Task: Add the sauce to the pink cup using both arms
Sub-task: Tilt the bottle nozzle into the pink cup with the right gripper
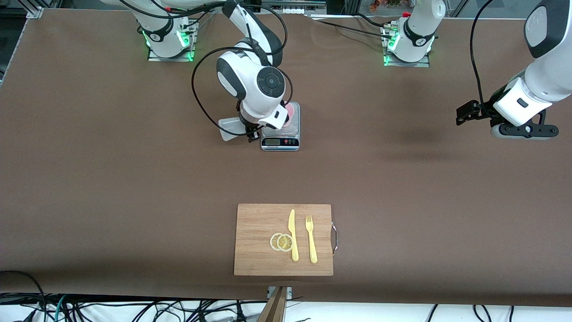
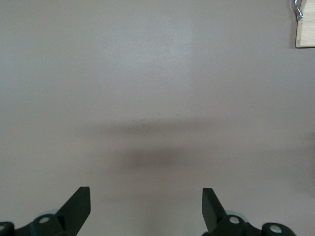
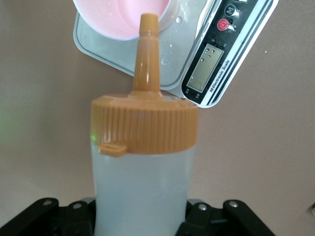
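Observation:
My right gripper [image 1: 250, 130] is shut on the sauce bottle [image 1: 231, 128], a whitish squeeze bottle with an orange cap, held tilted beside the scale. In the right wrist view the bottle [image 3: 142, 182] fills the space between my fingers, and its orange nozzle [image 3: 148, 49] points at the rim of the pink cup [image 3: 123, 17]. The pink cup [image 1: 291, 112] stands on a small digital scale [image 1: 280, 142], mostly hidden by the right arm's wrist. My left gripper [image 1: 465, 114] is open and empty, up over bare table toward the left arm's end; the left wrist view [image 2: 146, 206] shows only tabletop between the jaws.
A wooden cutting board [image 1: 257, 250] lies near the front edge with a yellow knife [image 1: 292, 235], a yellow fork [image 1: 311, 239] and two lemon slices [image 1: 281, 242]. Its corner shows in the left wrist view [image 2: 305, 34]. Drops lie on the scale plate [image 3: 170, 49].

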{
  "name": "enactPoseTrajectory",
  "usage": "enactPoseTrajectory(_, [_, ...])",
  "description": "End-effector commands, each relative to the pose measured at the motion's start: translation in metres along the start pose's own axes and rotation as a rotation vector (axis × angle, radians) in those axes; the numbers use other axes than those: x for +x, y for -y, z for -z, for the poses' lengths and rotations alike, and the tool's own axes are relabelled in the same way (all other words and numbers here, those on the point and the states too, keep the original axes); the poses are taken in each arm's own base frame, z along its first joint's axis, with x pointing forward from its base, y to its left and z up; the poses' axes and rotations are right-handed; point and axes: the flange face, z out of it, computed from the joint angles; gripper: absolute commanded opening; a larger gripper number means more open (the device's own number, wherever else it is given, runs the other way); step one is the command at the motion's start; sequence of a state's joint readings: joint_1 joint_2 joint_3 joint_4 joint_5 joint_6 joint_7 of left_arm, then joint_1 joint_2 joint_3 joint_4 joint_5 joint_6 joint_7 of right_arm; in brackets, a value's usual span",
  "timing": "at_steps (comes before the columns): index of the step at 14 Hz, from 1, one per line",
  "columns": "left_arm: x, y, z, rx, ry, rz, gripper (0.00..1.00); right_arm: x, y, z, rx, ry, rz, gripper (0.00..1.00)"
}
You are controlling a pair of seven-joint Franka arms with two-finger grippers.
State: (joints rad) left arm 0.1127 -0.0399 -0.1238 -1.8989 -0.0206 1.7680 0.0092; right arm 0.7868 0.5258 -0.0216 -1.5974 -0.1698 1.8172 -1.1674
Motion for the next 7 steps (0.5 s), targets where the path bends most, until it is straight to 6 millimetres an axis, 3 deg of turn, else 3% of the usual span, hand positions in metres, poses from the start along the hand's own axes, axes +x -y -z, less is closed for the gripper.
enactPoseTrajectory(1, [0.0029, 0.0032, 0.004, 0.013, 0.004, -0.018, 1.0, 0.0082, 0.0043, 0.0006, -0.006, 0.04, -0.003, 0.0])
enactPoseTrajectory(7, [0.0033, 0.0032, 0.0032, 0.012, 0.006, -0.018, 1.0, 0.0091, 0.0036, -0.0012, -0.012, 0.062, 0.005, 0.0])
